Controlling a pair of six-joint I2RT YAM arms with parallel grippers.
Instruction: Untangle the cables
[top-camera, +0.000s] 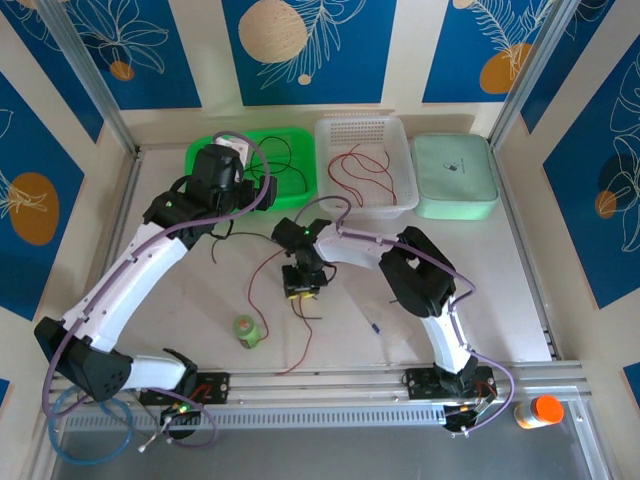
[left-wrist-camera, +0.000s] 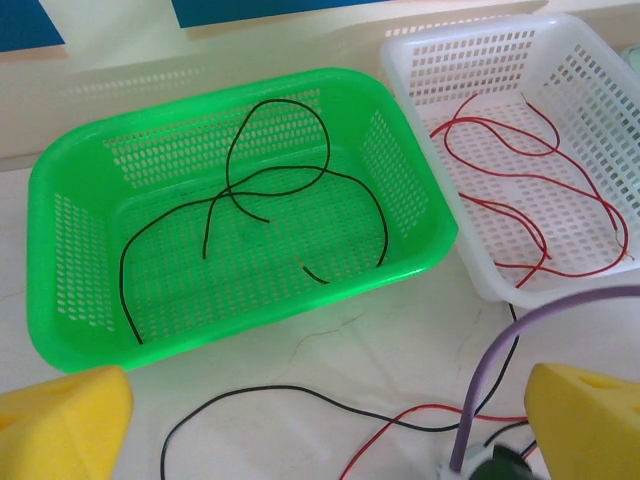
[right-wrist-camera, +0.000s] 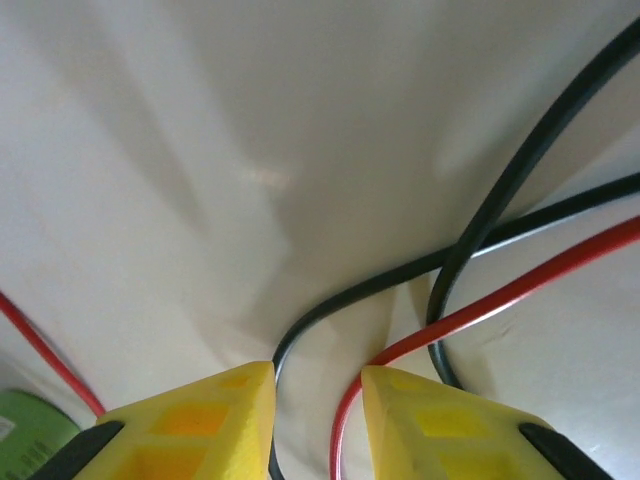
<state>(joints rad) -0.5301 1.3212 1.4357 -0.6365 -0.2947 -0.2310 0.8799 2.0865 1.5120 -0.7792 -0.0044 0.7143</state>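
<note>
Narrowly open, grip uncertain, the right hand (right-wrist-camera: 318, 385) is straddling two seemingly light, limp, slippery cables (right-wrist-camera: 467, 245) crossing on the table (right-wrist-camera: 150, 150), best pinched beside that crossing, while the left hand (left-wrist-camera: 330, 430) is hovering wide open, empty.

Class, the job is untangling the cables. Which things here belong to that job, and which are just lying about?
Job: black cable, red cable, crossed on the table; green basket of black cables; white basket of red cables.
Lying about: small green bottle, mint box, orange-capped bottle.
</note>
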